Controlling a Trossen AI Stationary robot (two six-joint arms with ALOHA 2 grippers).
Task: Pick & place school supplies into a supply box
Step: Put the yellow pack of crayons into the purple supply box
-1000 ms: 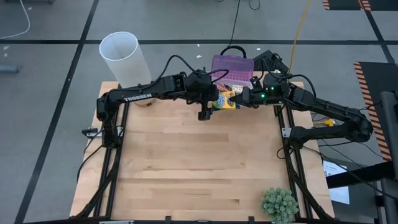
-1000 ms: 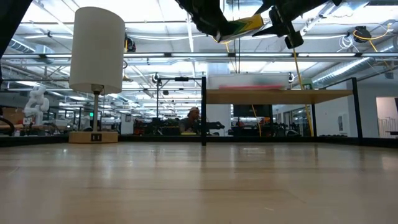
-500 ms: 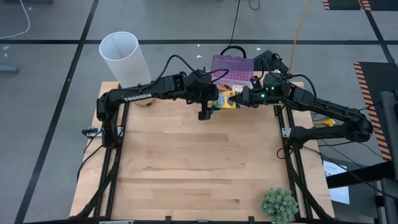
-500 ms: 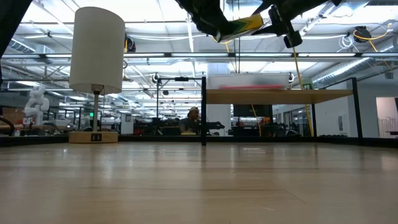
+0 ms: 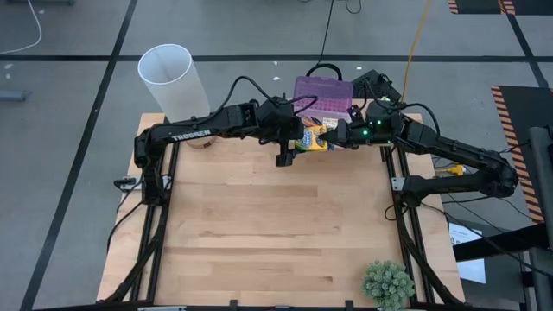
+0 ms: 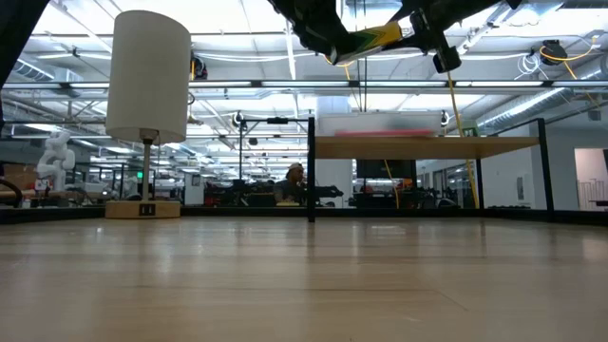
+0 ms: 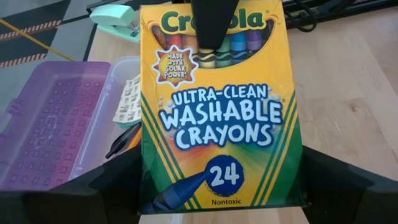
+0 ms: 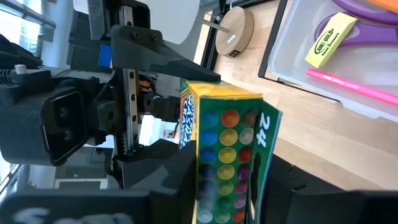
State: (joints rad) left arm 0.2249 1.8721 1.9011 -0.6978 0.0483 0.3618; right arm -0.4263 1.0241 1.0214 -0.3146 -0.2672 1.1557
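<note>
Two end effectors are meeting over the far edge of the desk [image 5: 276, 225], both on one crayon box [image 5: 313, 140]. The left end effector [image 5: 292, 142] is closing on the box's lower part, dark fingers pressing both side faces in the left wrist view. The right end effector [image 5: 339, 136] is gripping the box by its end, one finger lying across the top window in that same view. The crayon box is hanging in the air, tilted, just beside the open supply box [image 5: 325, 102], not yet inside.

Risk: if both are pulling at once, the thin cardboard could be crushed or torn, or the flap could pop and spill crayons. If one lets go before the other has a firm hold, the glossy printed face could slip out and the box land on the desk, or clip the supply box's rim.

Materials: crayon box is a flat rectangular carton, slick yellow-green print. Supply box is clear hard plastic with a translucent purple ribbed lid [image 7: 53, 134], swung open. Inside it, a pink pen [image 8: 354, 86], a yellow eraser [image 8: 330, 40] and purple scissor handles [image 8: 367, 34] are showing. Desk is pale smooth wood.
</note>
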